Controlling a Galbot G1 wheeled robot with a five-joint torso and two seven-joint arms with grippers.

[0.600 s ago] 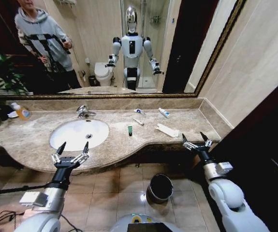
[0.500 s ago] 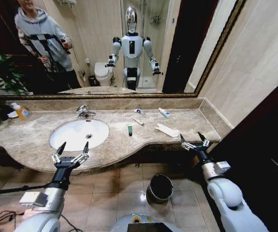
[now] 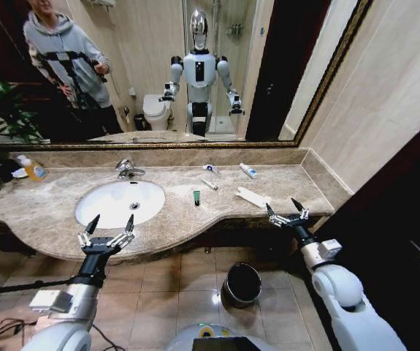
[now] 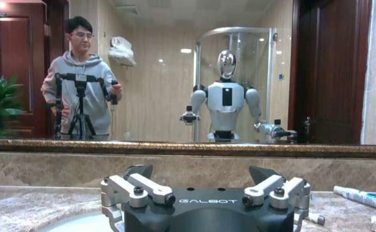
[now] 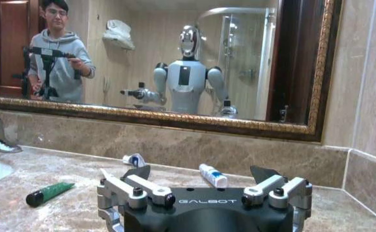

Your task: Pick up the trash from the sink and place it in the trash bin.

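Observation:
The trash lies on the beige countertop to the right of the white sink (image 3: 115, 208): a short dark-green tube (image 3: 196, 197), a thin white stick (image 3: 209, 183), a white tube with blue cap (image 3: 247, 170) and a flat white packet (image 3: 252, 197). My right gripper (image 3: 286, 212) hangs open at the counter's front right edge, just right of the packet. Its wrist view shows the gripper (image 5: 201, 172) open, with the green tube (image 5: 49, 192) and the white tube (image 5: 212, 175) beyond it. The left gripper (image 3: 107, 232) is open below the sink's front rim. The black trash bin (image 3: 242, 284) stands on the floor between my arms.
A chrome faucet (image 3: 128, 170) stands behind the basin, and an orange bottle (image 3: 31, 169) sits at the far left by a plant. A mirror runs along the back wall, and a tiled wall closes the counter's right end. The floor under the counter is tiled.
My right gripper has moved a little to the left along the counter's front edge, closer to the packet. The left arm has stayed still.

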